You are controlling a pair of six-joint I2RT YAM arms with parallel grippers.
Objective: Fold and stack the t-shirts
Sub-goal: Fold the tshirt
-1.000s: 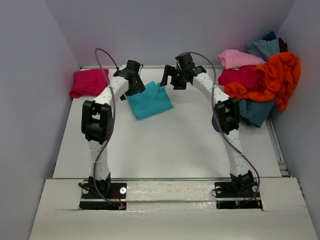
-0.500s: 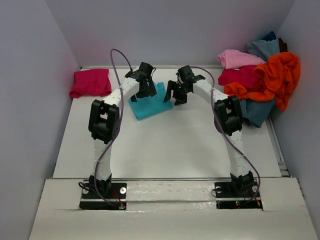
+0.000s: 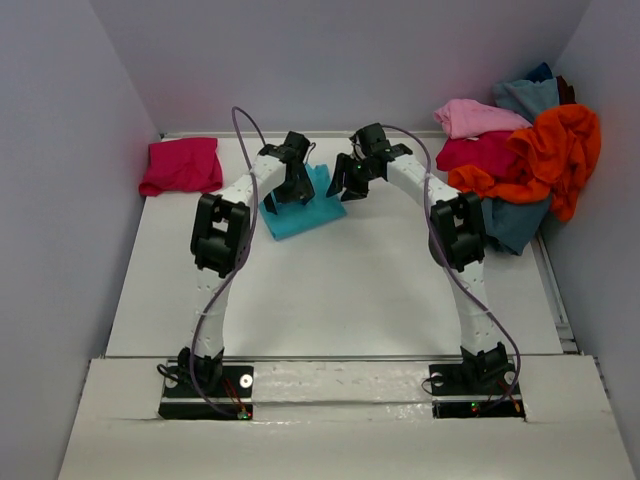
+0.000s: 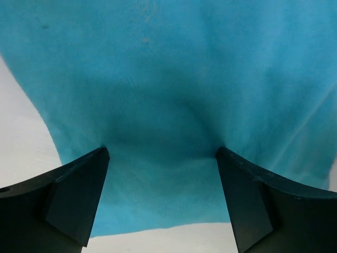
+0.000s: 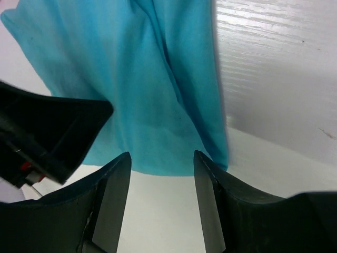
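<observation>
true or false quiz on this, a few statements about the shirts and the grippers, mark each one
1. The left gripper and the right gripper are both open. True.
2. The left gripper is over the turquoise shirt. True.
3. The magenta shirt lies under the turquoise shirt. False: it lies folded by itself at the far left.
4. The orange shirt is spread flat in the middle. False: it is bunched up at the far right.

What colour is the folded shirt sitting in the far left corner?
Magenta-pink. The folded t-shirt shows best in the top external view.
</observation>
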